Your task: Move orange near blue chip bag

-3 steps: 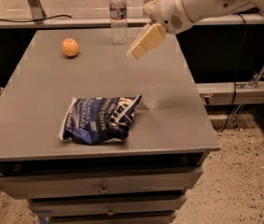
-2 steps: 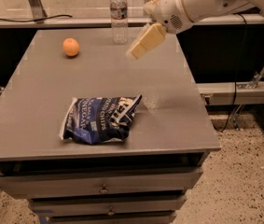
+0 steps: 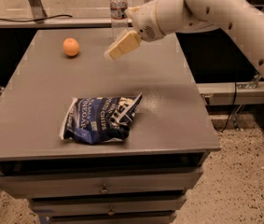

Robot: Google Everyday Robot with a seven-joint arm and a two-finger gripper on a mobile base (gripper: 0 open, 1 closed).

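Observation:
The orange [image 3: 71, 46] sits on the grey table [image 3: 169, 92] at its far left. The blue chip bag [image 3: 101, 119] lies crumpled near the table's front, left of centre, well apart from the orange. My gripper [image 3: 116, 51] hangs above the far middle of the table, at the end of the white arm that comes in from the upper right. It is to the right of the orange and a little above it, not touching it. It holds nothing that I can see.
A clear plastic water bottle [image 3: 118, 8] stands upright at the table's far edge, just behind the gripper. Drawers [image 3: 103, 188] run below the tabletop. A rail with cables crosses behind the table.
The gripper has moved left, toward the orange. The orange, the chip bag and the bottle have not moved.

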